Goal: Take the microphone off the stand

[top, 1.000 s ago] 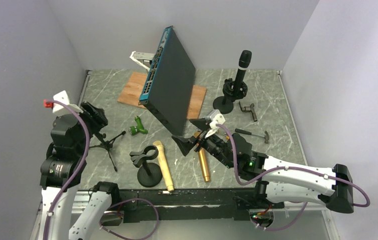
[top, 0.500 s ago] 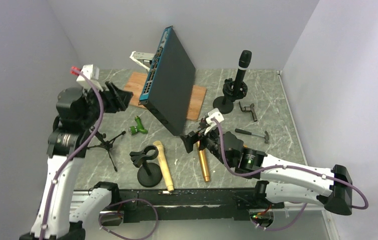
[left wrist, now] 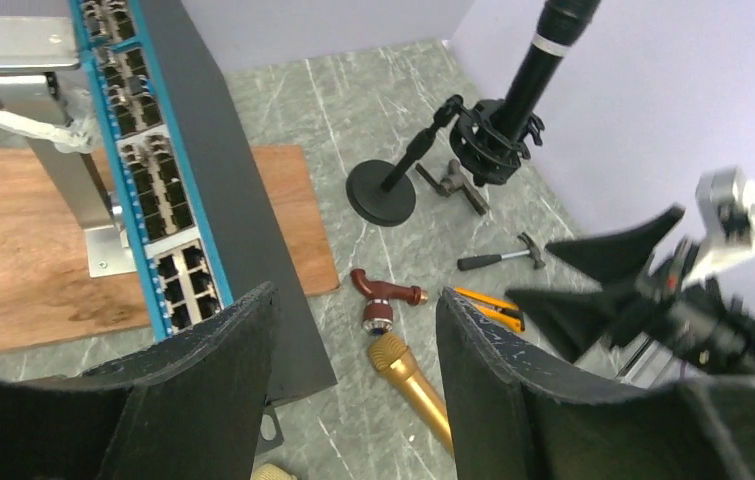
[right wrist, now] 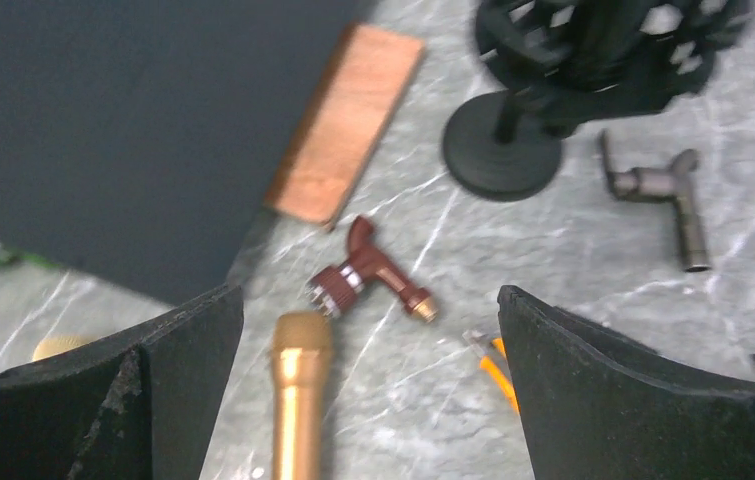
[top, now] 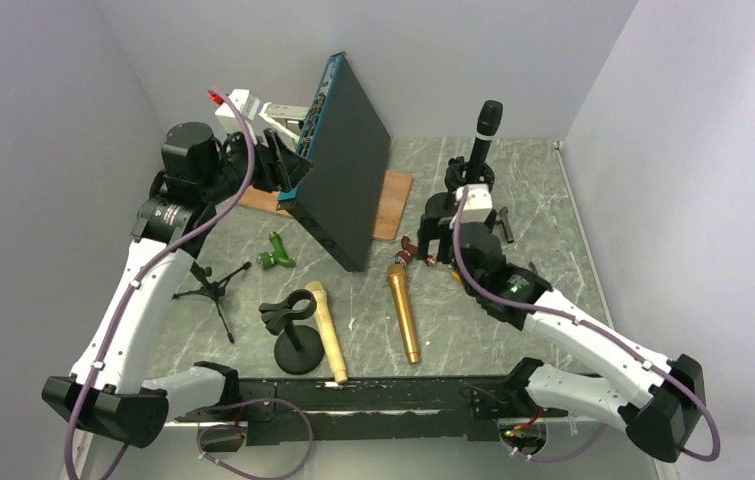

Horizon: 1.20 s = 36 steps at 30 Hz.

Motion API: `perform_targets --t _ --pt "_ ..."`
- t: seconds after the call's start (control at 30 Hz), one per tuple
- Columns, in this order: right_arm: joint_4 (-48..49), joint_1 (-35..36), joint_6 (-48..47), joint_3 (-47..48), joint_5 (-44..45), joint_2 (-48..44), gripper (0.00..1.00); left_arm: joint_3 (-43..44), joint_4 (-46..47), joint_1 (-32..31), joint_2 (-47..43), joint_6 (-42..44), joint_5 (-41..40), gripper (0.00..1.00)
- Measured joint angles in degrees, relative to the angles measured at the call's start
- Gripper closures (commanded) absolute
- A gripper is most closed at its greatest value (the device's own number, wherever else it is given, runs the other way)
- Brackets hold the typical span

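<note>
The left gripper hangs over the far left part of the table, jaws apart with nothing between them. Only the top view clearly shows what lies below that arm: a small tripod, a green piece and, towards the near edge, an empty stand with a pale gold microphone beside it. The left wrist view best shows the port face of the network switch, which leans over a wooden board, plus a hammer and an orange-handled tool (from above, the right arm covers that spot). Nearer the middle lie a gold microphone and a red-brown fitting. The right gripper hovers above that fitting, spread wide and empty. The black microphone sits in the clip of its stand near the far edge, right of centre. The blurred right wrist view shows only the base and clip. The table is grey and marbled, and pale walls close three sides.
</note>
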Motion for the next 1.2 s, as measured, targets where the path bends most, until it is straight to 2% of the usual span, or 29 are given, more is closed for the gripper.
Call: perform_targets --t 0.37,0.53,0.87,1.2 --pt "-5.6 -23.3 1.7 9.7 -9.4 0.4 0.01 -13.0 6.2 -1.4 -10.6 7.3 0.3 0.37" --pt "-5.8 -31.9 3.4 15.9 -15.5 3.0 0.02 -13.9 9.0 -1.5 -12.0 7.3 2.1 0.37" --pt "-5.8 -34.6 2.4 28.1 -19.1 14.7 0.08 -14.8 11.5 -5.8 -11.5 7.3 4.4 0.36" --pt "-6.7 -34.6 -2.9 34.3 -18.9 25.1 0.24 -14.8 11.3 -7.1 -11.4 7.5 4.0 0.38"
